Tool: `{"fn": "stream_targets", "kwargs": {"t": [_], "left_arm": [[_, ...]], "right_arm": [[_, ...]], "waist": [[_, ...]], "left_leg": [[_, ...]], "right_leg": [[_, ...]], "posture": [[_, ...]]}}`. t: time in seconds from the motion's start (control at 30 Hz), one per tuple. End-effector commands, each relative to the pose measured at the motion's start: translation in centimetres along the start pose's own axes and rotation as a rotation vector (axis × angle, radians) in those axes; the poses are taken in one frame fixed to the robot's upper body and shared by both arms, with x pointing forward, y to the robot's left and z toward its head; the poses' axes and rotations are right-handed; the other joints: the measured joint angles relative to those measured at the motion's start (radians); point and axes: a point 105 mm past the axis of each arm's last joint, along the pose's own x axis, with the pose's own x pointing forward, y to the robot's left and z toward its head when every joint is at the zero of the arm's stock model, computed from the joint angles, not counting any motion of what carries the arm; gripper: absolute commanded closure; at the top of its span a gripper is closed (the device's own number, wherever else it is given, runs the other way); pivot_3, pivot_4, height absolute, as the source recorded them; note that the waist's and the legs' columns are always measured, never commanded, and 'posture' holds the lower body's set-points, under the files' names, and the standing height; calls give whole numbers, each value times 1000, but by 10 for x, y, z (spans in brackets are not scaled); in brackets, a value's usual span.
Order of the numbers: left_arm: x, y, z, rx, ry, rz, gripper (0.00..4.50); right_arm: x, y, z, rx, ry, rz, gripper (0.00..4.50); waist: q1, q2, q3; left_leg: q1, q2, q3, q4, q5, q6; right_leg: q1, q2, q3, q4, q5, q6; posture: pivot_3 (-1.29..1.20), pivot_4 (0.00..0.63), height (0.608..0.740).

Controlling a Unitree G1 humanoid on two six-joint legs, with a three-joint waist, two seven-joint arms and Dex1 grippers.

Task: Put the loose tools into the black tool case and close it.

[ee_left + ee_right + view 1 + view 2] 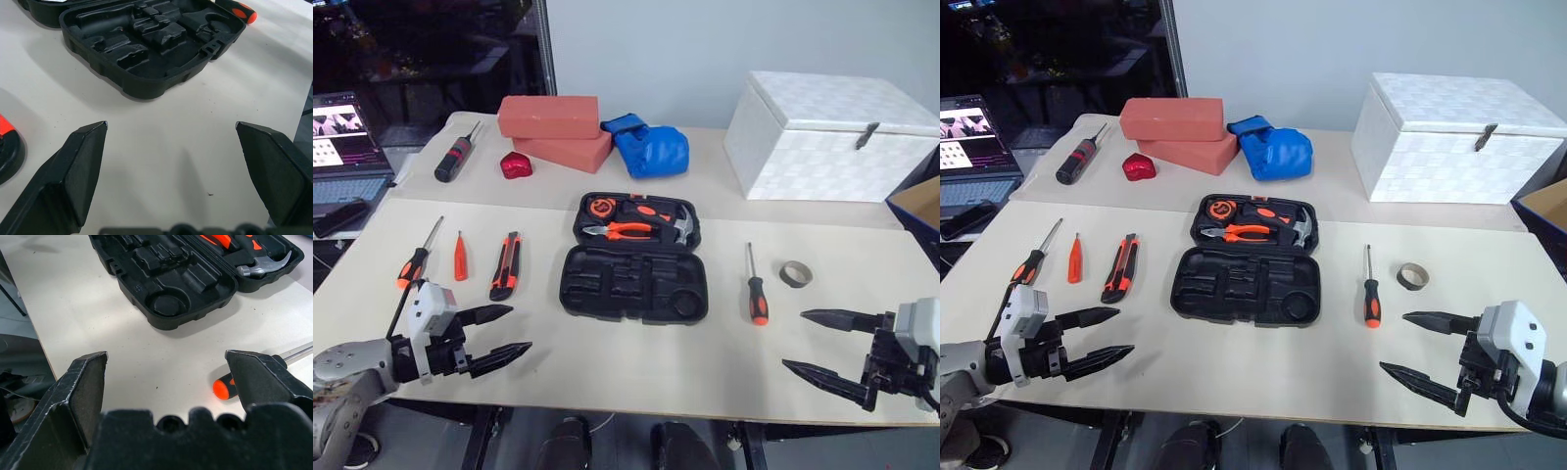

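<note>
Cream tabletop carries the whole job, with a white box, red bricks and a blue glove along its far side.

Left eye view: the black tool case lies open at centre, hinge running side to side; the far half holds pliers and a hammer, the near half shows bare slots. At 9 o'clock from the case lie a utility knife, a small orange screwdriver and a long screwdriver, long axes running roughly 12 to 6. The left gripper hovers at about 6 o'clock of the knife, jaws spread wide, nothing held, pointing toward 3 o'clock.

Right eye view: a fourth screwdriver lies at 3 o'clock from the case, axis 12 to 6, handle nearest. The grey tape ring sits just beyond it, near but apart. The right gripper hangs at about 5 o'clock of that handle, jaws wide apart and empty, pointing toward 9 o'clock.

Left wrist view: both fingers frame bare table; the case's empty half lies ahead.

Right wrist view: the orange handle tip sits just beside one finger, apart from it.

Judgement: each arm is nearer its own side's tools; either wrist must turn across a handle's axis before closing.
</note>
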Motion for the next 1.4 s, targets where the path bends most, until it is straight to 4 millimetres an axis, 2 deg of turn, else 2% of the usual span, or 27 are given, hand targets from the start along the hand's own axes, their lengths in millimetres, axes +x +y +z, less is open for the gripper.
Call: {"fn": "stream_targets", "kwargs": {"t": [0.03, 0.1, 0.17, 0.27, 0.37, 0.47, 0.5, 0.63, 0.77, 0.8, 0.9, 0.93, 0.97, 1.03, 1.07, 1.1, 1.13, 1.2, 1.27, 1.3, 1.33, 1.4], "left_arm": [[-2, 14, 13, -3, -95, 126, 0], [-6, 45, 23, -119, -199, 363, 0], [-13, 72, 30, -193, -229, 543, 0], [-31, 106, 37, -272, -177, 737, 0], [-47, 126, 44, -218, -75, 820, 0], [-61, 144, 48, -253, -63, 879, 0], [-67, 153, 47, -245, -10, 899, 0], [-76, 173, 37, -205, 203, 916, 0], [-76, 187, 21, -255, 295, 926, 0], [-74, 190, 17, -257, 307, 924, 251], [-68, 194, 6, -258, 344, 883, 1085], [-68, 195, 3, -261, 354, 886, 1619], [-68, 196, 1, -264, 356, 888, 1805], [-67, 197, 0, -260, 352, 876, 2516], [-66, 197, 1, -261, 340, 869, 2855], [-65, 197, 6, -256, 307, 856, 3414], [-65, 196, 18, -247, 228, 833, 3625], [-66, 194, 37, -218, 125, 801, 3628], [-61, 175, 71, -133, 1, 657, 3628], [-59, 167, 80, -111, -31, 607, 3628], [-52, 153, 90, -41, -24, 526, 3628], [-26, 125, 92, 124, 91, 344, 3628]], "right_arm": [[4, -3, 14, -51, -89, -27, 41], [22, 0, 33, -75, -210, -2, 41], [36, 3, 47, -115, -284, 24, 41], [53, 9, 63, -166, -332, 79, 41], [67, 17, 78, -185, -359, 166, 41], [74, 20, 86, -184, -379, 222, 41], [77, 23, 90, -192, -386, 259, 41], [88, 23, 99, -210, -410, 316, 41], [94, 19, 98, -221, -415, 326, 41], [95, 18, 97, -220, -414, 327, 4], [96, 14, 92, -220, -404, 318, 0], [96, 13, 91, -221, -401, 315, 0], [96, 12, 90, -225, -398, 310, 0], [95, 10, 89, -227, -396, 301, 0], [94, 10, 89, -227, -393, 298, 0], [93, 9, 88, -224, -390, 291, 0], [93, 9, 86, -221, -387, 283, 0], [91, 9, 84, -214, -384, 270, 0], [86, 9, 81, -195, -385, 237, 0], [84, 8, 80, -189, -384, 226, 0], [80, 9, 78, -178, -382, 210, 0], [71, 7, 71, -160, -368, 154, 0]], "waist": [[0, 0, 0], [-1, 1, 0], [-1, 0, 0], [-1, 0, 0], [-2, -1, 1], [-1, -2, 1], [-1, -2, 1], [3, -2, 1], [9, -2, 1], [9, -2, 1], [9, -3, 1], [10, -3, 1], [10, -3, 1], [10, -3, 1], [10, -3, 1], [10, -3, 1], [10, -3, 1], [10, -4, 1], [10, -5, 1], [10, -5, 0], [11, -6, 0], [13, -6, 0]], "left_leg": [[0, 0, 0, 0, 0, 0], [0, 0, 0, 0, 3, 7], [0, 1, -1, 2, 4, 8], [1, 0, -1, 4, 4, 7], [2, 0, -1, 6, 3, 6], [2, -1, 0, 6, 2, 5], [1, -1, 1, 5, 2, 5], [-1, -1, 5, 3, 3, 7], [-5, -2, 8, 3, 4, 9], [-5, -2, 9, 3, 4, 9], [-7, -2, 9, 3, 4, 9], [-7, -2, 9, 3, 4, 9], [-7, -2, 10, 3, 4, 10], [-7, -2, 10, 4, 4, 10], [-7, -2, 10, 4, 4, 10], [-7, -1, 9, 4, 4, 10], [-7, -1, 10, 4, 4, 10], [-7, -1, 9, 5, 4, 10], [-8, -1, 9, 6, 4, 10], [-10, 0, 8, 6, 4, 10], [-10, 0, 8, 7, 4, 10], [-12, -1, 7, 8, 3, 11]], "right_leg": [[0, 0, 0, 0, 0, 1], [1, 0, 0, -1, 2, 5], [3, 1, -1, -1, 2, 8], [4, 1, -2, 0, 5, 9], [7, 1, -4, -1, 5, 9], [7, 0, -3, -1, 7, 7], [5, 0, -3, -1, 9, 4], [1, 1, -4, -1, 9, 1], [-2, 0, -4, -1, 9, 1], [-3, 0, -4, -1, 10, 1], [-4, 1, -4, -1, 10, 1], [-4, 1, -4, -1, 10, 1], [-4, 1, -4, -1, 10, 1], [-4, 1, -4, -1, 10, 1], [-4, 1, -4, 0, 10, 2], [-4, 1, -4, 0, 10, 2], [-3, 1, -4, 0, 10, 2], [-3, 1, -4, 0, 10, 2], [-4, 1, -5, 0, 10, 2], [-4, 0, -5, 0, 10, 2], [-4, 0, -5, 0, 10, 2], [-4, 0, -6, 0, 10, 2]], "posture": [[0, 150, 740], [0, 150, 740], [0, 150, 740], [0, 150, 740], [0, 150, 740], [0, 150, 740], [0, 150, 740], [0, 150, 740], [0, 150, 740], [0, 150, 740], [0, 150, 740], [0, 150, 740], [0, 150, 740], [0, 150, 740], [0, 150, 740], [0, 150, 740], [0, 150, 740], [0, 150, 740], [0, 150, 740], [0, 150, 740], [0, 150, 740], [0, 150, 740]]}}
